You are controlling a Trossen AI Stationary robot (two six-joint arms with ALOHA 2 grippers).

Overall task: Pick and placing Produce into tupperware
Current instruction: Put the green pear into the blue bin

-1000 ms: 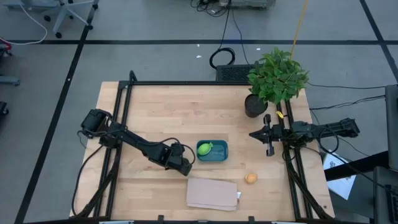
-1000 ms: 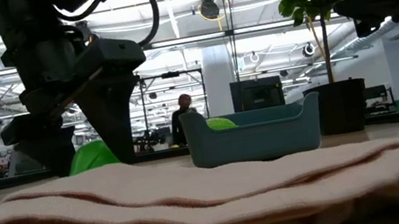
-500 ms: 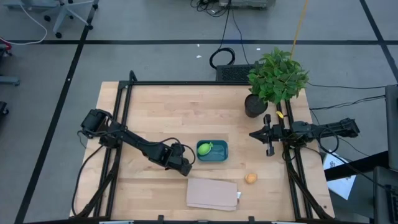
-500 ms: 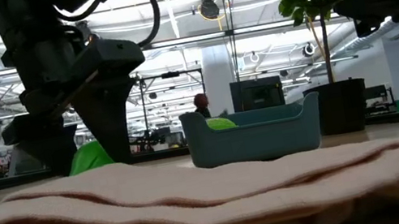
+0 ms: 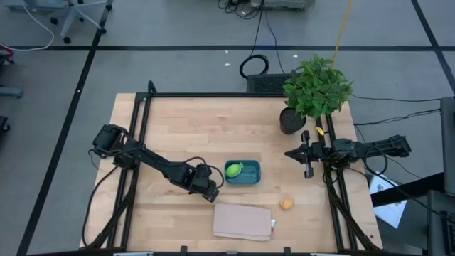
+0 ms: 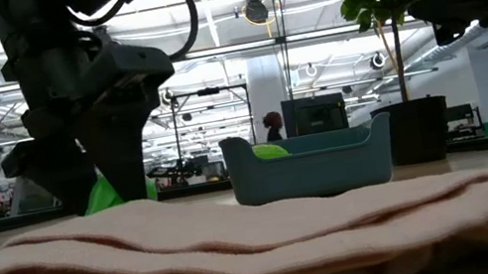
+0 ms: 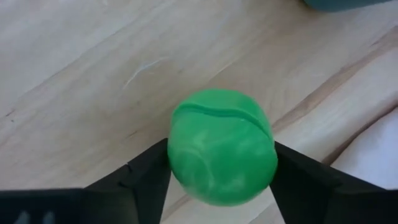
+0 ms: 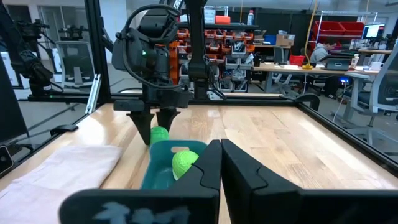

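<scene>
Left hand [image 7: 221,171] now narrowed from wide-open onto bright green fruit [image 7: 221,154] on table [image 7: 74,81].

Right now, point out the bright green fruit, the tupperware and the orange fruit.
bright green fruit [image 7: 221,146], left wrist view, middle of its body.
tupperware [image 5: 252,176], high view, bare floor beside the fruit inside.
orange fruit [image 5: 286,204], high view, its top.

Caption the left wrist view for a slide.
Left gripper fingers bracket a bright green toy fruit resting on the wooden table.
</scene>
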